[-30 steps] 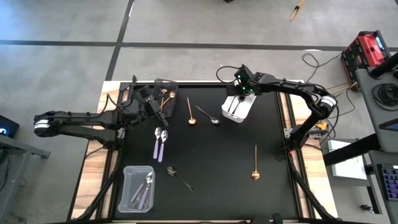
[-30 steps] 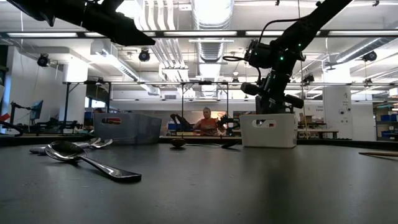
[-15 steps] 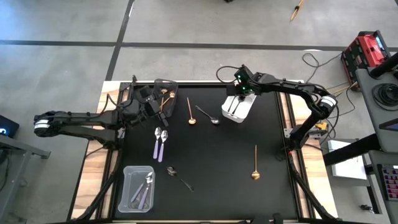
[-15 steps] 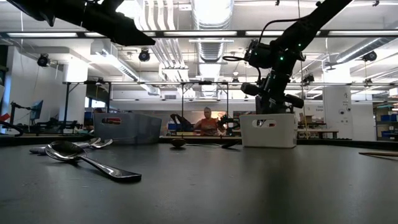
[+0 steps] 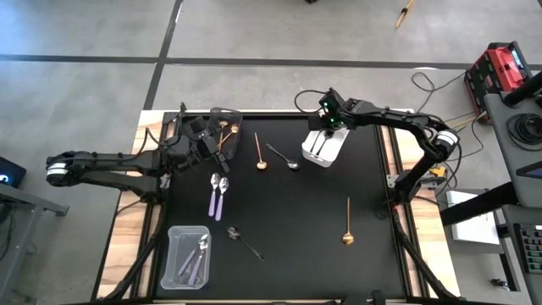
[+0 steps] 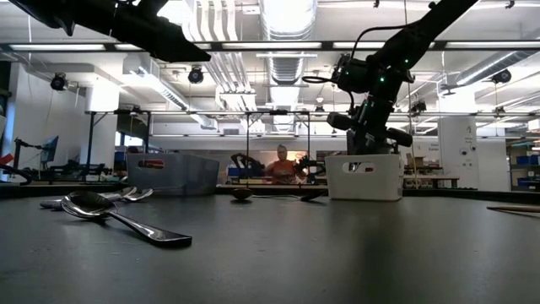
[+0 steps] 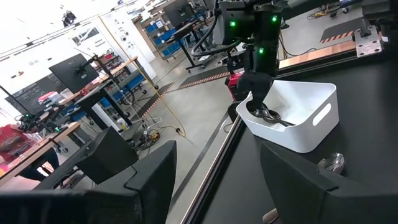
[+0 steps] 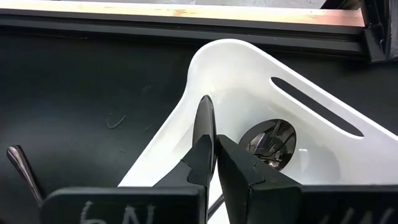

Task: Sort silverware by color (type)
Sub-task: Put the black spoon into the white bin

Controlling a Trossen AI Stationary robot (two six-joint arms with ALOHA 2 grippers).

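Observation:
My right gripper point(image 8: 214, 140) hangs over the white bin point(image 5: 324, 146) at the far right of the mat, shut on a dark spoon point(image 8: 206, 118). Another dark spoon point(image 8: 272, 142) lies inside that bin. My left gripper point(image 7: 217, 152) stands open and level beside the dark bin point(image 5: 225, 127) at the far left, nothing between its fingers. Flat on the black mat lie a gold spoon point(image 5: 260, 152), a dark spoon point(image 5: 282, 157), two lilac-handled spoons point(image 5: 218, 195), another dark spoon point(image 5: 244, 240) and a second gold spoon point(image 5: 348, 222). My right gripper pinches the dark spoon between its two fingers; only a slim dark end point(image 8: 205, 109) sticks out past the fingertips, the rest is hidden by the fingers. The fingers slant down from above into the white bin. Whether the spoon touches the bin, I cannot tell.
A clear bin point(image 5: 188, 254) with lilac-handled spoons stands at the near left corner. The dark bin holds gold spoons point(image 5: 224, 130). In the low view a person point(image 6: 280, 165) sits far behind the table. The mat's middle and near right lie bare around the loose spoons.

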